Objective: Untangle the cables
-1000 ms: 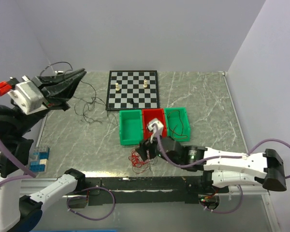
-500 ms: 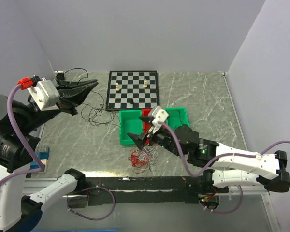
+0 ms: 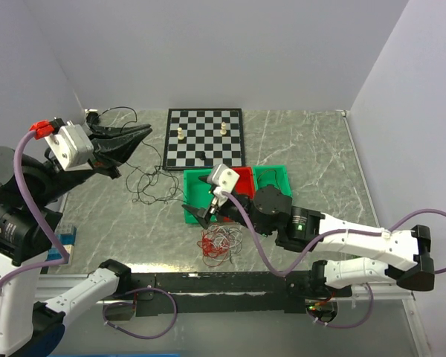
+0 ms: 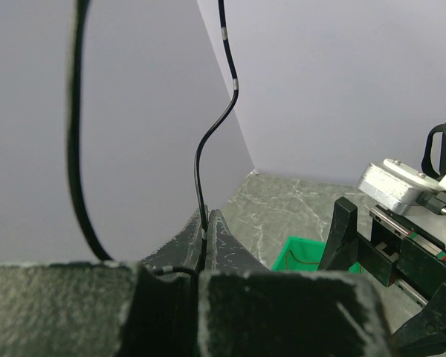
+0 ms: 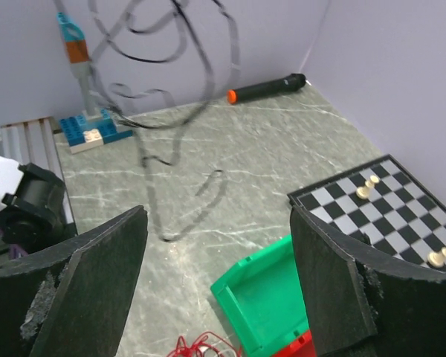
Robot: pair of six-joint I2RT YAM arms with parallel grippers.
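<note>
My left gripper (image 3: 141, 132) is raised at the far left and shut on a thin black cable (image 3: 143, 181), which hangs down and curls on the table. In the left wrist view the fingers (image 4: 217, 236) pinch this black cable (image 4: 201, 160). A red and white cable tangle (image 3: 220, 244) lies near the table's front edge. My right gripper (image 3: 202, 216) is open and empty, high above the table. In the right wrist view the right gripper (image 5: 215, 275) frames the bin (image 5: 271, 297), the red wires (image 5: 199, 346) and the blurred black cable (image 5: 167, 190).
A chessboard (image 3: 205, 137) with a few pieces lies at the back. A red bin (image 3: 244, 177) and a second green bin (image 3: 275, 181) adjoin the left one. Blue blocks (image 3: 59, 245) sit at the left edge. A black marker (image 5: 267, 89) lies by the wall.
My right gripper has lifted from the tangle, opened and swung left toward the left green bin. My left gripper moved down a little with the black cable.
</note>
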